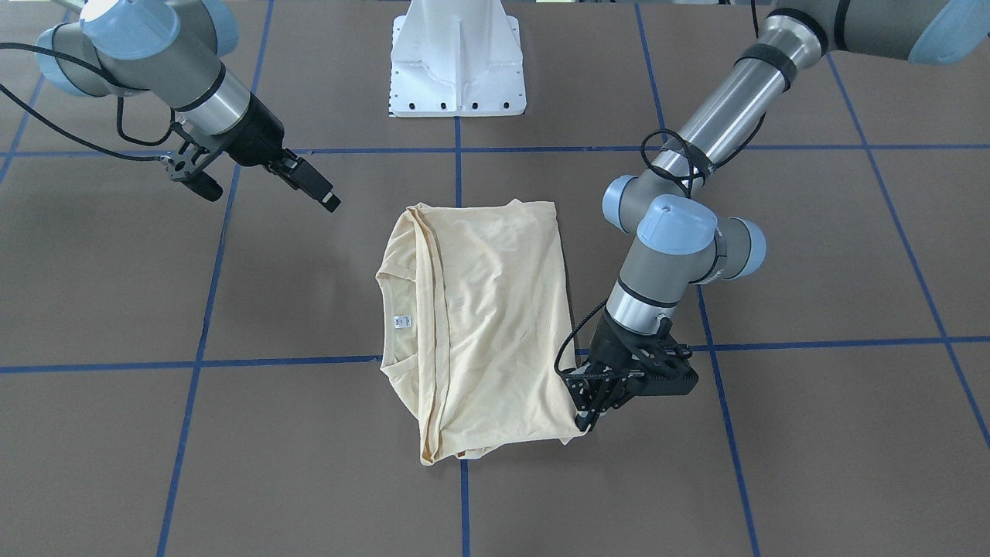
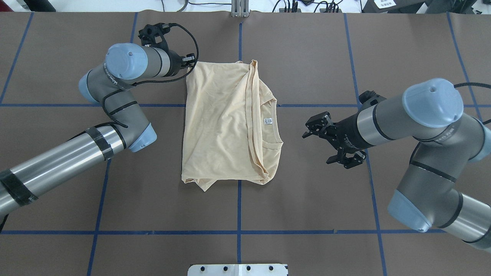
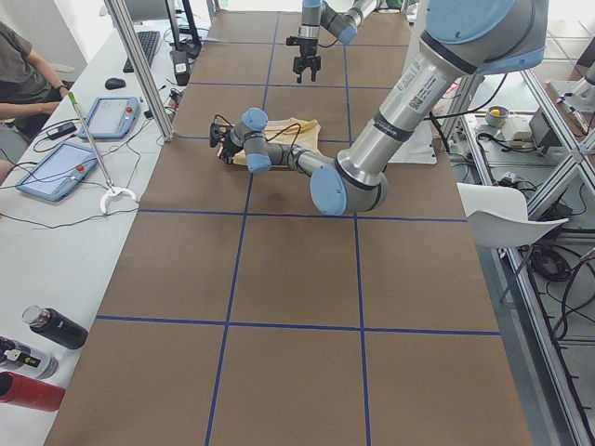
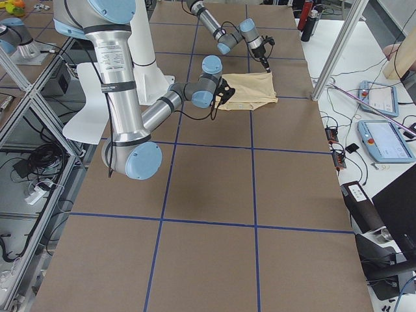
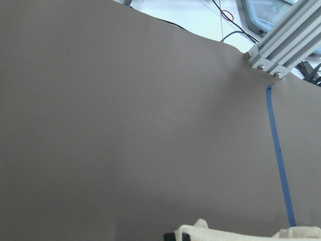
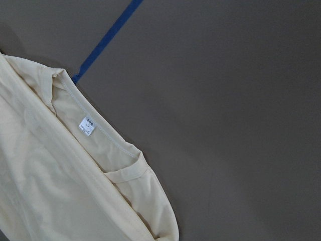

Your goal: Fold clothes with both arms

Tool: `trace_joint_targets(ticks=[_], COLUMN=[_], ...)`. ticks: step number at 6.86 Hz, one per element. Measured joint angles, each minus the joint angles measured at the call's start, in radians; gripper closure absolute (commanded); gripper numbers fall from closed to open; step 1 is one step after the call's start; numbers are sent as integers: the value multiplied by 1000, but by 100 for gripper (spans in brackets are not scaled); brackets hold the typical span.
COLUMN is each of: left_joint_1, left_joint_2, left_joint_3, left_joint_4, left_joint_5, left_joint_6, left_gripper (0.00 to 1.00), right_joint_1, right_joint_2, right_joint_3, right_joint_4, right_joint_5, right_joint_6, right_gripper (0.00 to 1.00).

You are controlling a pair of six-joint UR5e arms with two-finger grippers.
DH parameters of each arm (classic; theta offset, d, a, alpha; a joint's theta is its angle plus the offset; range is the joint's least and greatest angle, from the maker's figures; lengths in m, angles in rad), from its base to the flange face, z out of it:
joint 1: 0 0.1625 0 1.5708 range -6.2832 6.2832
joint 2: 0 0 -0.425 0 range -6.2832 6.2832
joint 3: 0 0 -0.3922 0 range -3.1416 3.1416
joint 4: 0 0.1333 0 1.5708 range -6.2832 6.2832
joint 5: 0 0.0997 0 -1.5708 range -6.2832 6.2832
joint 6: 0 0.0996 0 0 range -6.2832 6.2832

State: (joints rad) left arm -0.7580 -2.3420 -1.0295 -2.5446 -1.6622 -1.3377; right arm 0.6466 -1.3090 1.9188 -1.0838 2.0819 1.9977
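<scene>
Overhead exterior shows the shirt [image 2: 226, 126] lying folded at the middle of the table [image 2: 307, 57]. It forms a rough rectangle whose long axis runs from the robot's side to the far side, along the central tape line [image 2: 239, 214]. Its neck opening faces the robot's right, with the white label [image 2: 268, 121] showing inside the collar, and a folded band runs the shirt's length just left of the collar. The left gripper [image 2: 188, 63] is down at the far left corner with its jaws drawn narrow, pinching the cloth there; the front-facing view shows its tips meeting at that corner. The right gripper [image 2: 312, 128] hangs above the table on the collar side, apart from the shirt, jaws spread and holding nothing. The sleeves are folded out of sight, and the near left corner is ragged, with a point of cloth poking out. The left wrist view is nearly all bare table, with a metal post [image 5: 268, 57] at its top right. Only a thin strip of cloth and a dark bit of the gripper show at its bottom edge, so the grip itself is cut off there. The right wrist view takes in the collar, the label and part of the folded band, with the rest running off frame and its own fingers out of shot. In both side views the shirt is small and partly hidden behind the arms.
</scene>
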Motion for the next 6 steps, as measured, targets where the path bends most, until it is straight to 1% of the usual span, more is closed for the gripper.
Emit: trace_joint_targets(ticks=[1,2,3,4,5,6], left_joint_1=[-7,-12,-15,-16,-19,-24], left_joint_2=[-5,10,47,90,119,134], left_joint_3=[-10,-60,-139,-215,-262,-287], left_joint_4=[2,26,71,109,126,132], left_joint_5=[-3,-11,-35,-61,-72,-77], left_joint_6=[5,5,4,1,0,-1], left_gripper=[39,39,39,39,40,40], right_joint_1=[-24,-68,-122,-174,-218,-243], right_joint_2=[43,71,97,130,158,172], right_joint_3=[-38,-61,-73,-77,-79,-79], right_joint_4=[-1,-7,-37,-91,-142,-174], right_joint_5=[-39,-110,-194,-259,-295,-315], right_joint_6=[4,7,15,24,25,14], right_gripper=[0,0,0,0,1,6])
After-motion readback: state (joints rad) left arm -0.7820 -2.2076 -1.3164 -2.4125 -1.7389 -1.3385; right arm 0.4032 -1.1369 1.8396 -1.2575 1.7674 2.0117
